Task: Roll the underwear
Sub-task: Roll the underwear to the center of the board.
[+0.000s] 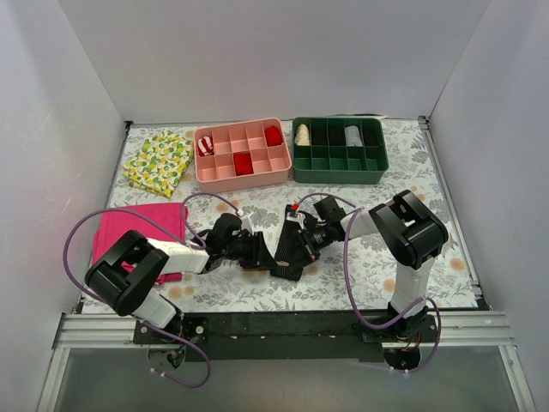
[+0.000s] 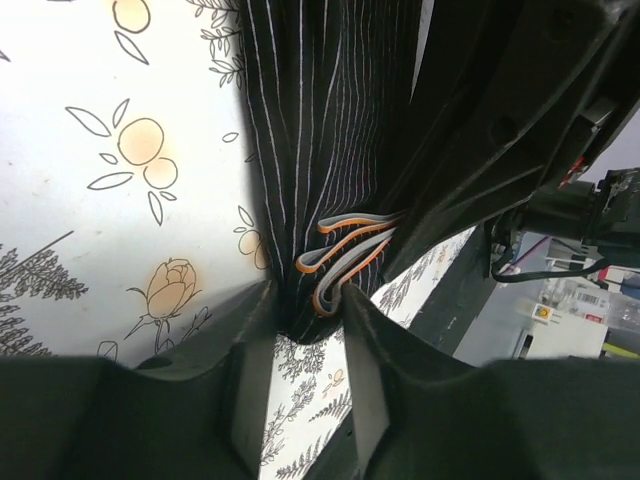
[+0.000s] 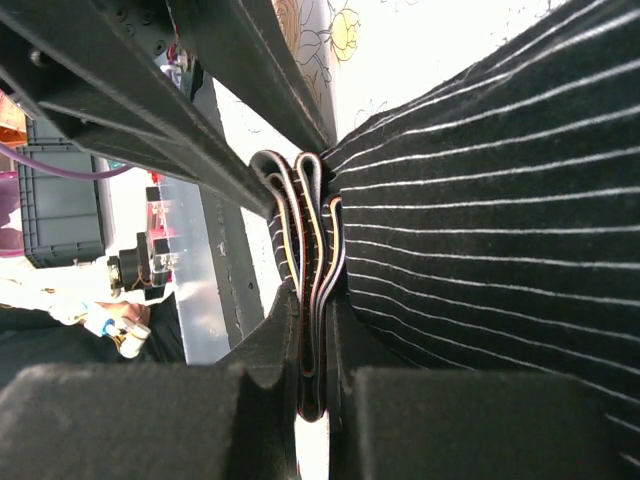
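The underwear [image 1: 290,255] is black with thin white pinstripes and a grey-and-orange waistband. It lies folded between my two grippers, on the floral table near the front middle. My left gripper [image 1: 262,254] is closing on it from the left. In the left wrist view the left gripper [image 2: 305,308] is closing on the bunched fabric and waistband [image 2: 335,260]. My right gripper [image 1: 303,240] grips it from the right. In the right wrist view the right gripper [image 3: 318,335] pinches the folded waistband layers [image 3: 312,250], and the striped cloth [image 3: 480,230] spreads to the right.
A pink divided tray [image 1: 244,182] and a green divided tray [image 1: 337,177] stand at the back, each with small rolled items. A magenta-pink cloth [image 1: 137,230] lies at the left, and a lemon-print cloth [image 1: 159,160] at the back left. White walls enclose the table.
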You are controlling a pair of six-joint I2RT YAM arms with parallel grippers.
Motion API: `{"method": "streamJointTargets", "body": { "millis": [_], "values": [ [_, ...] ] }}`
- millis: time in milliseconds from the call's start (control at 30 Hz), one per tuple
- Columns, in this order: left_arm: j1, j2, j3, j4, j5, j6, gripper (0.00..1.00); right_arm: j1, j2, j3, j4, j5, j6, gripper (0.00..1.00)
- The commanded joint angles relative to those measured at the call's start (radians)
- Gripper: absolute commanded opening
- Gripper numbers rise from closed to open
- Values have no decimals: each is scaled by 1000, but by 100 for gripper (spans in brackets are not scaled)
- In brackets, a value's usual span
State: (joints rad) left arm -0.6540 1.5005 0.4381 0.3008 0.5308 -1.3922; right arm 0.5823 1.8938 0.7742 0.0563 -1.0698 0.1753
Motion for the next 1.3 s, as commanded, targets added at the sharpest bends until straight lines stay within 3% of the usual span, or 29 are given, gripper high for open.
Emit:
{"method": "streamJointTargets", "body": {
  "millis": [0,133,267,367,500,667,767,900,1033,1267],
  "values": [
    [-12,23,-15,-29,-45,19,25,-6,7,4,-26,71,-45,1],
    [-19,67,14,-32,-46,10,11,2,-36,-9,-16,91,-31,10],
    [-24,98,47,-51,-52,7,2,36,-110,-32,-21,186,-22,27],
    [-27,116,60,-80,-58,15,0,63,-197,-56,-32,304,-8,35],
    [-29,122,79,-100,-60,25,0,76,-378,-111,-50,537,10,38],
    [-29,138,102,-120,-51,41,0,74,-551,-164,-114,764,-3,59],
    [-29,147,129,-146,-48,51,0,83,-643,-162,-168,879,-28,60],
    [-29,170,191,-259,-63,56,0,190,-755,-113,-231,965,-111,60],
    [-29,202,261,-376,-64,59,0,339,-734,-61,-320,1114,-172,60],
    [-29,216,338,-480,-63,76,0,507,-628,-39,-369,1219,-227,61]
  ]
}}
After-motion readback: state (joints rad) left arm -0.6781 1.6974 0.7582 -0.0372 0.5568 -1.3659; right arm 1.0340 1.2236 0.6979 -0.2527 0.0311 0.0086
